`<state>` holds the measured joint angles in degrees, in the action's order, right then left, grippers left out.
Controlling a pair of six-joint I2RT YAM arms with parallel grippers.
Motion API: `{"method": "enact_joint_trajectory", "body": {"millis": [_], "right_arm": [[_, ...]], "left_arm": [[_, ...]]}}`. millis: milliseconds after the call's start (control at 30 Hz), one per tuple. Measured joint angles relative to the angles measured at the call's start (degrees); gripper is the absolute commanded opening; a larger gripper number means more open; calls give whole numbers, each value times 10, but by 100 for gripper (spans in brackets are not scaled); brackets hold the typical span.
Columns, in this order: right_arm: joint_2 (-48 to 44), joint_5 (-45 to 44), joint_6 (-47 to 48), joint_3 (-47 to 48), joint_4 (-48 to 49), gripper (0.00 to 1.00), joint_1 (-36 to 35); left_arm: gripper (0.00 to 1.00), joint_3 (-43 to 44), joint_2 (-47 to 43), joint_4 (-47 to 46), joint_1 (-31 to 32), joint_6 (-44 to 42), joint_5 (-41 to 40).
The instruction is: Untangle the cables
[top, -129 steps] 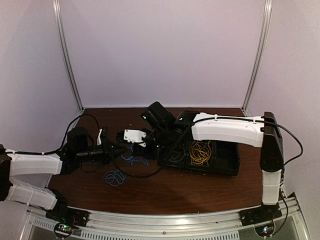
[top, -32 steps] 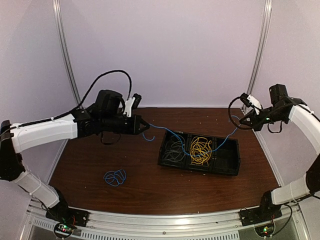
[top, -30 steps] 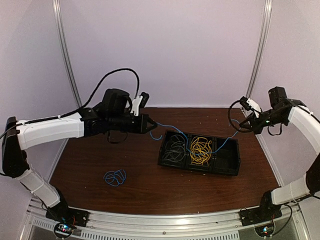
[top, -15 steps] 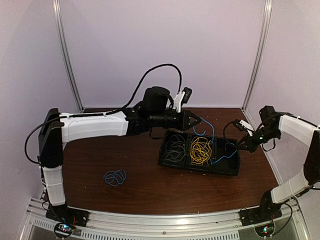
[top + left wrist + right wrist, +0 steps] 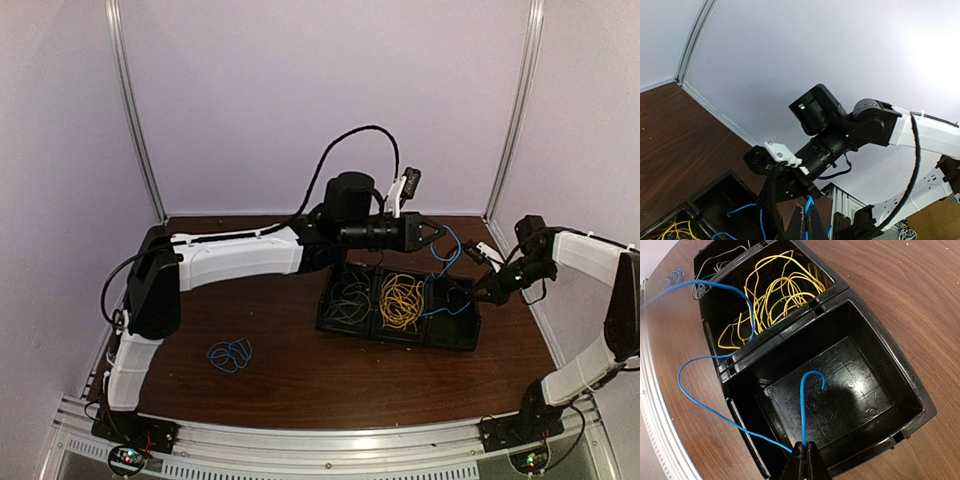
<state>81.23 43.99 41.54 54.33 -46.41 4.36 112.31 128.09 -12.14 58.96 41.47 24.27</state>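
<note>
a dark brown wooden tabletop (image 5: 300,385) fills the floor of a small booth with pale lilac walls (image 5: 320,100), metal rails (image 5: 135,110) running up the back corners and a ribbed aluminium strip (image 5: 330,462) along the near edge. right of centre sits a black tray (image 5: 400,340) with three compartments side by side. its left compartment holds a loose grey cable (image 5: 350,297), the middle one a tangle of yellow cables (image 5: 402,301), and over the floor of the right one hangs the hooked end of a blue cable (image 5: 801,405). that blue cable runs in slack loops across the tray's front rim and over the yellow tangle, then up off the tabletop. the right fingers (image 5: 796,469) are pressed together on it just above the tray's right end. the left fingers (image 5: 795,231), raised above the tray's back edge on an arm stretched across the tabletop, are likewise closed tight with the blue cable pinched between them. a second small blue bundle (image 5: 230,353) lies on the tabletop well apart from the tray, toward the near left.
</note>
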Motion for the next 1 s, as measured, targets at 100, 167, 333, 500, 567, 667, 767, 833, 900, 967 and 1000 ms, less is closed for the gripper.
{"method": "enact_joint_trajectory", "body": {"millis": [100,167,333,500,567,667,767,833,900,967,1000], "right_arm": [[0,2,-4,0,0,3,0],[0,2,-9,0,0,3,0],[0,9,-15,0,0,4,0],[0,9,-15,0,1,5,0],[0,9,-15,0,4,8,0],[0,7,-15,-1,13,18,0],[0,6,-12,-3,13,37,0],[-1,5,-5,-3,8,43,2],[-7,0,5,-3,-1,46,6],[-24,-13,13,-2,-12,49,14],[-35,-21,18,-2,-17,50,19]], "left_arm": [[0,30,5,-9,10,3,7],[0,46,5,-25,15,8,13],[0,53,5,-70,16,25,18],[0,21,13,-122,15,53,20],[0,18,32,-145,15,66,22],[0,18,73,-174,15,88,27],[0,31,121,-183,15,111,31],[0,45,147,-183,15,123,34],[0,60,166,-183,15,133,38],[0,68,172,-184,15,139,40],[0,71,172,-186,15,142,41]]}}
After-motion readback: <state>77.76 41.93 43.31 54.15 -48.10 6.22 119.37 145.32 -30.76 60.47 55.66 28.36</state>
